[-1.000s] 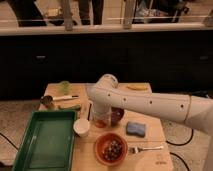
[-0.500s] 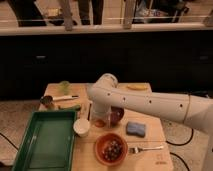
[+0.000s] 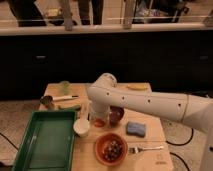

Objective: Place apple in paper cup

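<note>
Wood table (image 3: 86,156) stood before a dark counter wall, with people cut off at the waist behind a rail at the top of the view. At the table's middle, the apple (image 3: 99,123) showed only as a red-orange patch directly under the gripper (image 3: 96,117), which covered most of it. Whether the claw was clamped on the fruit or merely over it could not be told.

Just left of the apple, the paper cup (image 3: 81,127) stood upright beside the tray's (image 3: 45,141) far right corner; its inside was too faint to read. Just right of the apple, a dark bowl (image 3: 117,115) lay partly hidden under the white arm (image 3: 150,102), its contents unseen. The arm ran in from the right edge, where it was cut off.

Nearer the camera, an orange bowl (image 3: 110,147) held dark speckled pieces, with a fork (image 3: 145,148) to its right and a blue sponge (image 3: 136,129) beyond that. The green tray filled the table's near left side. Behind it were a metal cup (image 3: 47,101) and a pale green cup (image 3: 65,87). A yellow item (image 3: 136,87) at the far edge was hard to make out.
</note>
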`<act>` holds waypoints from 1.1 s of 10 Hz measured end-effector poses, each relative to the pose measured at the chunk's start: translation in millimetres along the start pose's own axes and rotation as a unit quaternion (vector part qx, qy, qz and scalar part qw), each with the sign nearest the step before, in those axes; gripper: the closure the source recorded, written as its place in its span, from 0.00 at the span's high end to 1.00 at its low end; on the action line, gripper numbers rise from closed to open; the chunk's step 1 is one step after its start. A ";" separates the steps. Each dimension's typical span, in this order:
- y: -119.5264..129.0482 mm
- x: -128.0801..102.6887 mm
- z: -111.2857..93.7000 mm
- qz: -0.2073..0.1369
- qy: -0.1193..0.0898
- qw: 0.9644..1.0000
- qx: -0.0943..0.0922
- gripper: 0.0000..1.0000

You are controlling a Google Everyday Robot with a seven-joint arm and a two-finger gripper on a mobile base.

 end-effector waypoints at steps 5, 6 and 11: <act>-3.9 2.1 -0.5 -0.013 -0.001 1.000 0.002 0.01; -4.4 1.7 -0.1 -0.018 -0.001 1.000 0.002 0.01; -11.3 -1.3 1.9 -0.042 -0.007 0.999 0.001 0.01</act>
